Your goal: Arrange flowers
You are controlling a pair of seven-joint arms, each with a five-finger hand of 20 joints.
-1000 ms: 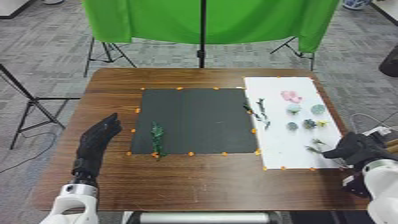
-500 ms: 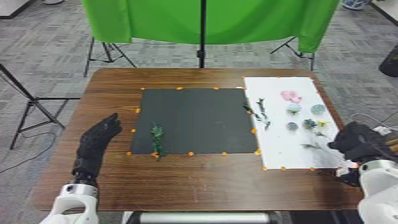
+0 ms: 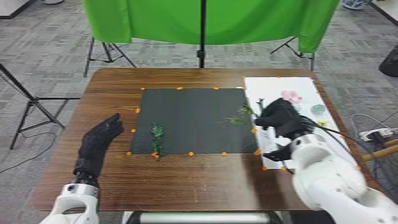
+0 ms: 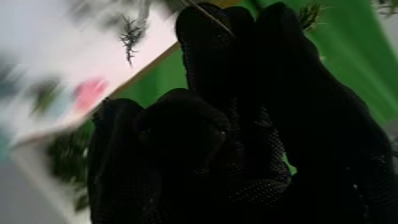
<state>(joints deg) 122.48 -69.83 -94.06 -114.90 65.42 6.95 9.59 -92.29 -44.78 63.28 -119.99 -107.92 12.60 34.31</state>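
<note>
Well, behind the brown wooden table [image 3: 178, 185] hangs a green cloth [image 3: 151, 22].

Held the left arm [image 3: 75, 201] forward, with the left hand [image 3: 101, 132] pointing ahead, fingers straight and close together. Angled the right arm [image 3: 330, 180] inward from the right, with the right hand [image 3: 284, 121] forward and fingers bent in a pinch.

No readable text, label, brand, number or sign can be made out on the dark mat [image 3: 182, 117], on the white sheet [image 3: 274, 86] beside it, or around it.
</note>
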